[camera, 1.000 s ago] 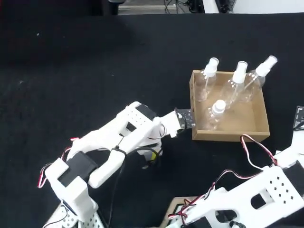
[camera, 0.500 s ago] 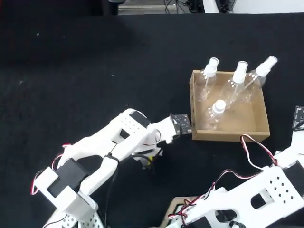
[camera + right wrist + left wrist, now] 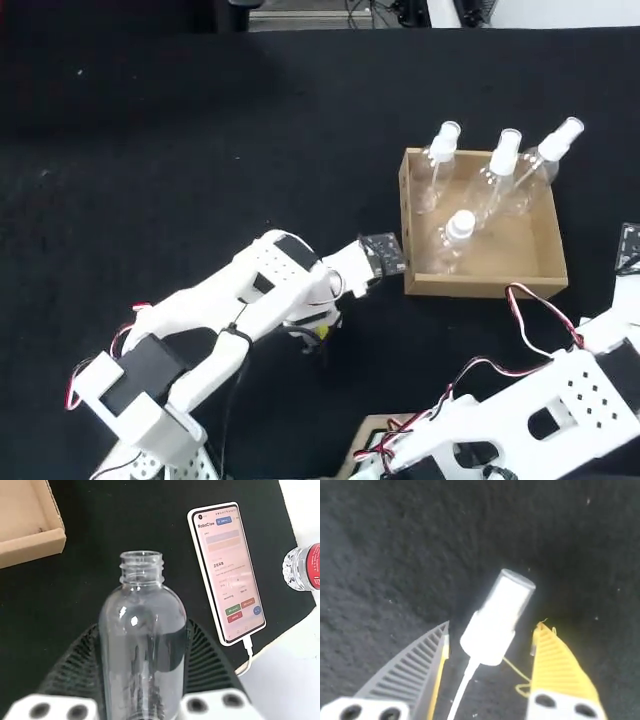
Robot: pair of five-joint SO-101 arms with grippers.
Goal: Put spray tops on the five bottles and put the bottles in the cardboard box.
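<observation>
Spray top (image 3: 497,620) lay on the table (image 3: 395,540) between my left gripper's (image 3: 492,626) spread fingers, tube end cut off. My right gripper (image 3: 145,625) clenched the capless bottle (image 3: 141,595), base out of frame.

**White shells, black servos**

On the left arm (image 3: 230,320): white printed shell, black servo blocks, black cable tie, red and white wires. On the left gripper (image 3: 492,630): one grey ribbed finger, one yellow. On the right arm (image 3: 520,410): white shell, dotted hole grid, looping red-white-black wires. On the right gripper (image 3: 144,625): black ribbed fingers, white bases.
</observation>
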